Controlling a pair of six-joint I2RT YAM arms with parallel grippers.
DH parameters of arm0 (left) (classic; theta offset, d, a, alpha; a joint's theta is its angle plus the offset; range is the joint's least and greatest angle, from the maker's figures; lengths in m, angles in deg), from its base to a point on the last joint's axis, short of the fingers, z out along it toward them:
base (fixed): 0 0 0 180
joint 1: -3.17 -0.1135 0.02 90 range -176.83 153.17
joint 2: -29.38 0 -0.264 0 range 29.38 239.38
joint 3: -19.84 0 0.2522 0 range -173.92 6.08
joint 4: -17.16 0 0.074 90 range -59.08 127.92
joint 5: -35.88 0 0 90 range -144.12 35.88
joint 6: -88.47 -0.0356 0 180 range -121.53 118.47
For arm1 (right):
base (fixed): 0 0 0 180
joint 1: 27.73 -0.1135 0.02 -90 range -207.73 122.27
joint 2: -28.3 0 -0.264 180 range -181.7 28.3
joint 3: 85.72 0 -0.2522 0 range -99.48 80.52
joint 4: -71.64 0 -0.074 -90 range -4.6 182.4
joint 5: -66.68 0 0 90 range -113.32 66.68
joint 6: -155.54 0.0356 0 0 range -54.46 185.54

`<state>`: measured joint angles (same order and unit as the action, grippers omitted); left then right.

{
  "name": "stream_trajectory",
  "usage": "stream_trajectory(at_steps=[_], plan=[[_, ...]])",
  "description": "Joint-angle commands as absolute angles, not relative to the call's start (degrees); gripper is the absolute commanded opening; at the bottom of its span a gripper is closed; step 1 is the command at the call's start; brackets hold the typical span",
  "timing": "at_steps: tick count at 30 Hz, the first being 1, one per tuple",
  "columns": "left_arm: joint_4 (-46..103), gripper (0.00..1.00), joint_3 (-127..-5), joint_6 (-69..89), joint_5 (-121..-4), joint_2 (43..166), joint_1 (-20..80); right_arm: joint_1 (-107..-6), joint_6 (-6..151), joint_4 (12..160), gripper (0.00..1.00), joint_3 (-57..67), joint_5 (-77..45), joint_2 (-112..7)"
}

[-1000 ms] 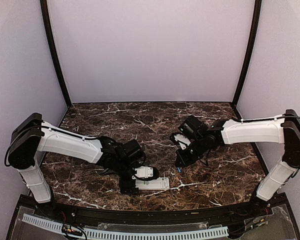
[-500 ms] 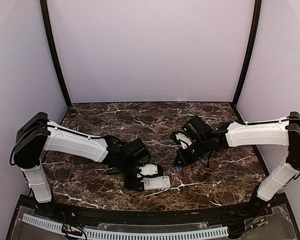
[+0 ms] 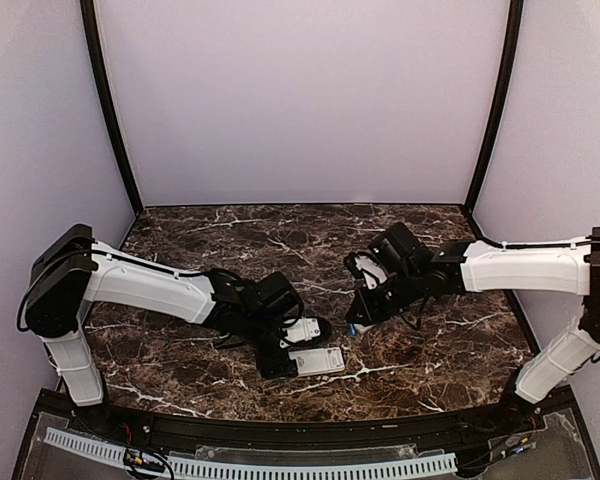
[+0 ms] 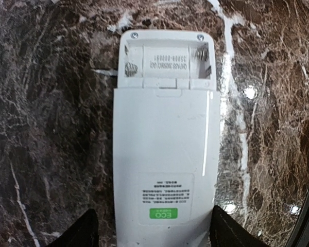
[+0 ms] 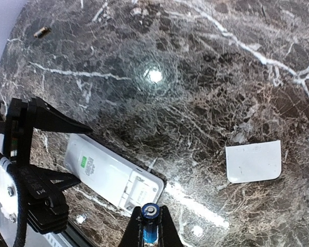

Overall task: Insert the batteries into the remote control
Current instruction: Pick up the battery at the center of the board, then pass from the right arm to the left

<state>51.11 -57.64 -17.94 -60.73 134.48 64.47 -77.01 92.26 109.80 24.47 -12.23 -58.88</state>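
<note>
The left gripper [image 4: 154,212] stands open astride the remote control [image 4: 162,154], holding nothing. Its two black fingers [image 4: 87,231] flank the remote's label end: a strip of dark marble table [image 4: 51,103] shows between one finger and the white casing, while the other finger sits right at the opposite edge. The remote lies flat with its back up, running straight out ahead of these jaws. At its far end, well beyond the fingertips, the battery compartment [image 4: 167,64] is uncovered and empty, with its coil springs [image 4: 131,68] bare.

The right gripper [image 5: 150,232] is closed on a blue battery [image 5: 150,218], which is pinched upright between the fingers with its dark end cap showing. In the right wrist view, the remote's open compartment end lies just beyond the held battery, and the rest of the remote stretches away to the left of these jaws. The white battery cover [image 5: 254,162] lies flat on the marble, off to the right of the right jaws and well apart from the remote.
</note>
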Motion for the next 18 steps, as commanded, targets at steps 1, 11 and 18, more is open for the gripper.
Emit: stream_trajectory(at_steps=[1, 11, 18], plan=[[42.7, 0.75, -56.3, -15.2, -58.7, 127.1, 64.7, -76.7, 95.0, 106.5, 0.00, 21.4, -14.2, -53.5], [20.1, 0.72, -54.5, 0.5, -59.7, 118.8, 64.6, -76.9, 105.3, 85.1, 0.00, 26.2, -17.8, -41.2], [8.6, 0.60, -52.4, 7.9, -60.9, 116.9, 62.5, -79.8, 105.5, 79.7, 0.00, 29.2, -24.3, -36.4]])
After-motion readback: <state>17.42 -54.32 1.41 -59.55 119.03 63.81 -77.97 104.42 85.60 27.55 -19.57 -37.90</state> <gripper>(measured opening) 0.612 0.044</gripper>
